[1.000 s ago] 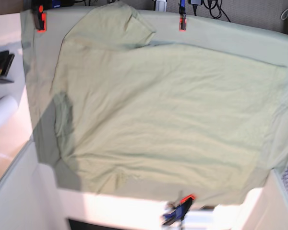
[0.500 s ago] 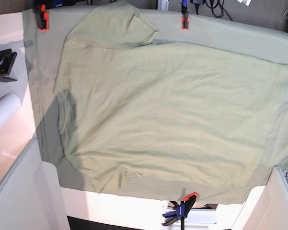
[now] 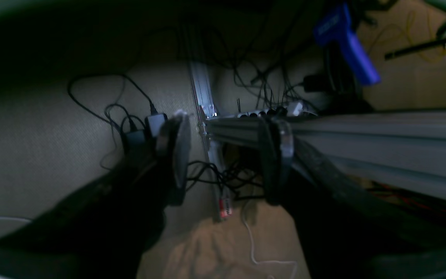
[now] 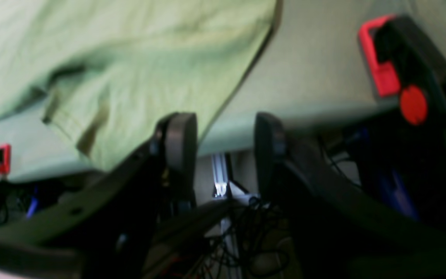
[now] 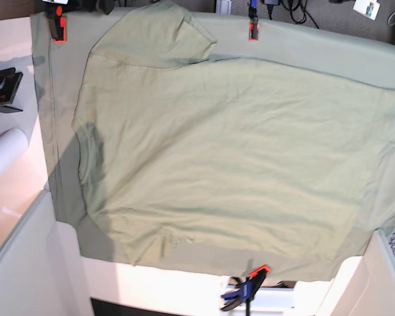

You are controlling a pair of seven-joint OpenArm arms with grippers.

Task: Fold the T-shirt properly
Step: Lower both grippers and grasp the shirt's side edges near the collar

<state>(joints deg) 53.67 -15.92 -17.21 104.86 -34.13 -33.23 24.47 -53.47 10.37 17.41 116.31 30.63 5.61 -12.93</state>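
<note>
The pale green T-shirt lies spread flat, softly wrinkled, on a greyer green sheet. One sleeve reaches toward the far edge. Parts of both grippers show at the top edge of the base view. In the right wrist view my right gripper stands open and holds nothing, just off the table edge. It is below the T-shirt's hemmed sleeve edge and the sheet. My left gripper is open and empty, looking under the table at cables and a metal rail.
Red and black clamps pin the sheet at the far edge, and a blue one at the near edge. A clamp sits close to the right gripper. A white roll and a black tool lie at the left.
The T-shirt lies as it did a second ago. The pale shapes at the bottom corners of the base view have shifted slightly.
</note>
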